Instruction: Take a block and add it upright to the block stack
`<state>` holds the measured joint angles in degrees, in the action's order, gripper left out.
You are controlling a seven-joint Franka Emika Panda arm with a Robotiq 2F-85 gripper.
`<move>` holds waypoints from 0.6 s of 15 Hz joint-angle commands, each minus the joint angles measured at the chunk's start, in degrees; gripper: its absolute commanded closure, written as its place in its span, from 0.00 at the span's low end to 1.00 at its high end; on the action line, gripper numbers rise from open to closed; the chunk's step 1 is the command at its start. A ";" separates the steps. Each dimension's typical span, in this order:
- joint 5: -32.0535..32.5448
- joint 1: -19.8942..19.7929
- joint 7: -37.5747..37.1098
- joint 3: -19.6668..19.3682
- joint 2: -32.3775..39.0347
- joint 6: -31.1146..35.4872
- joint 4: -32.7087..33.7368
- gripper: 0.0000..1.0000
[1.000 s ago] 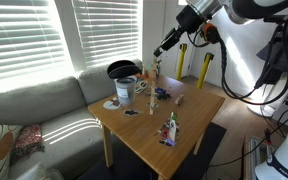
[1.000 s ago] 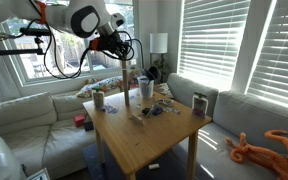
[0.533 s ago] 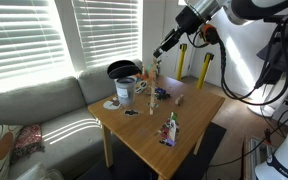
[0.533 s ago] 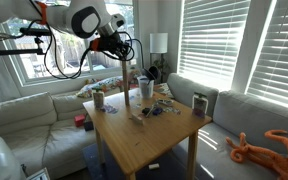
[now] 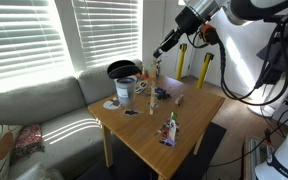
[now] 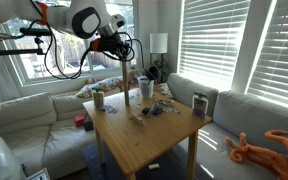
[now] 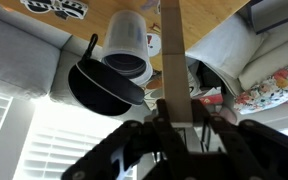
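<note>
My gripper [image 5: 160, 49] hangs over the far side of the wooden table [image 5: 189, 120], just above the block stack [image 5: 156, 70], a slim column of tan wooden blocks next to the white cup [image 5: 125, 90]. In the wrist view the gripper [image 7: 181, 125] is shut on a long tan wooden block [image 7: 173, 50] that points straight away from the jaws. In an exterior view the gripper [image 6: 124, 48] holds this block [image 6: 125, 82] upright, reaching down toward the table. Whether the block's lower end touches the stack is hidden.
A black pan [image 5: 122, 69] rests on the white cup [image 7: 131, 45]; the pan also shows in the wrist view [image 7: 99, 88]. A low green-and-red cluster [image 5: 170, 130] lies near the table's front. A sofa [image 5: 34, 105] flanks the table. A light-coloured mug [image 6: 199, 102] stands at a table corner.
</note>
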<state>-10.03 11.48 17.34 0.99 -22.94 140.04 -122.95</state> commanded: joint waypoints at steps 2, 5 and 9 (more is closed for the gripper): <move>-0.23 -0.14 -1.27 0.28 -0.17 1.24 -0.63 0.33; -0.14 -0.17 -1.37 0.29 -0.19 1.05 -0.36 0.12; 0.41 -0.53 -2.20 0.50 -0.94 -0.17 1.50 0.00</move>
<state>-10.03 11.43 16.83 0.99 -22.99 140.04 -122.64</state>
